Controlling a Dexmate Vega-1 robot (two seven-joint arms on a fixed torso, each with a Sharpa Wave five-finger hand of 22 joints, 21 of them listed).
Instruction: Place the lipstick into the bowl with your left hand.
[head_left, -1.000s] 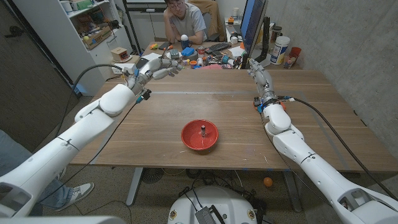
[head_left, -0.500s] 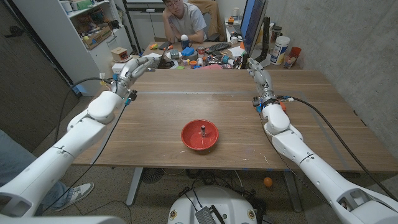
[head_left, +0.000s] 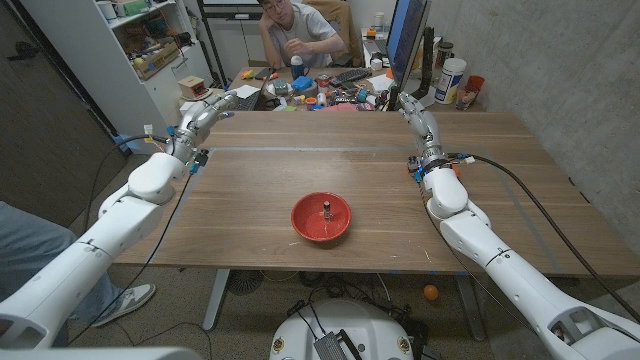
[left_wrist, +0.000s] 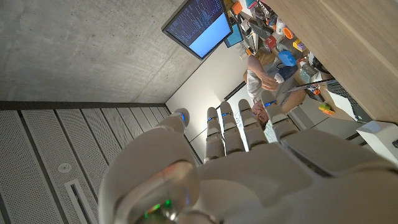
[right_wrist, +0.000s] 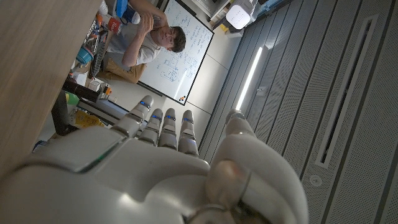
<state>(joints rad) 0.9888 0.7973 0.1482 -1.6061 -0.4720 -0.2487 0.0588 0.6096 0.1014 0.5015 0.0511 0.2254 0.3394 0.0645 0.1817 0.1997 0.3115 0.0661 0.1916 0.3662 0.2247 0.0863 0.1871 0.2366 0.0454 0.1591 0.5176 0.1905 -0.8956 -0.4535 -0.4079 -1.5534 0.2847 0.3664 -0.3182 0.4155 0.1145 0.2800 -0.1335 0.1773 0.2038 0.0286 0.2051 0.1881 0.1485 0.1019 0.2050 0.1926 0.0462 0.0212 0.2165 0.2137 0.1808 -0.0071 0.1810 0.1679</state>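
A red bowl (head_left: 321, 219) sits near the front middle of the wooden table (head_left: 250, 185). The small dark lipstick (head_left: 326, 210) stands upright inside it. My left hand (head_left: 214, 108) hovers at the table's far left corner, well away from the bowl, fingers stretched out and holding nothing. In the left wrist view the same hand (left_wrist: 249, 155) shows straight fingers with nothing in them. My right hand (head_left: 416, 119) stands at the far right side of the table, fingers extended and empty. The right wrist view shows this hand (right_wrist: 155, 155) with its fingers straight.
Behind the table is a cluttered desk (head_left: 330, 90) with a person (head_left: 295, 28) seated at it. A monitor (head_left: 405, 35) stands at the back right and a shelf unit (head_left: 140, 50) at the left. A person's leg (head_left: 30, 250) shows at the left edge.
My left arm has swung left and back, from above the far middle of the table to its far left corner. The right arm, bowl and lipstick have not moved.
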